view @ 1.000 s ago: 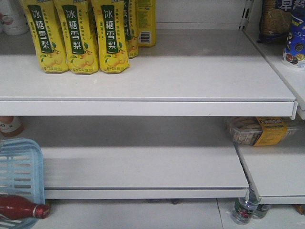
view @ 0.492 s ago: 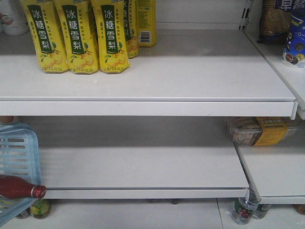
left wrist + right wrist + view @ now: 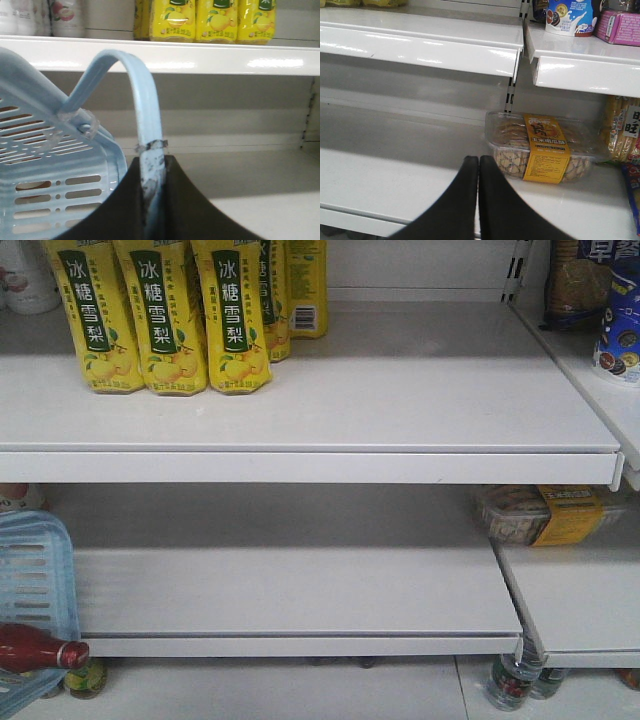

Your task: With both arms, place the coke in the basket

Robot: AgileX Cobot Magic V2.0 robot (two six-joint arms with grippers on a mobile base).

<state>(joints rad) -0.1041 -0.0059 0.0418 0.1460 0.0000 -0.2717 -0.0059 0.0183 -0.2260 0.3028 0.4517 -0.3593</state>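
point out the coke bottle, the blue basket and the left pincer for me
coke point(image 3: 30, 650): front view, red body near the neck.
basket point(image 3: 35, 575): front view, slotted side wall.
left pincer point(image 3: 152, 200): left wrist view, between the fingertips clamped on the basket handle.

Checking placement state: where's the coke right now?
In the front view the coke lies on its side at the far lower left, against the light blue basket, cap pointing right, below the lower shelf. Neither wrist view shows it.

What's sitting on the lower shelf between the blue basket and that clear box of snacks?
Nothing: in the front view, the lower shelf is bare between the basket and the snack box.
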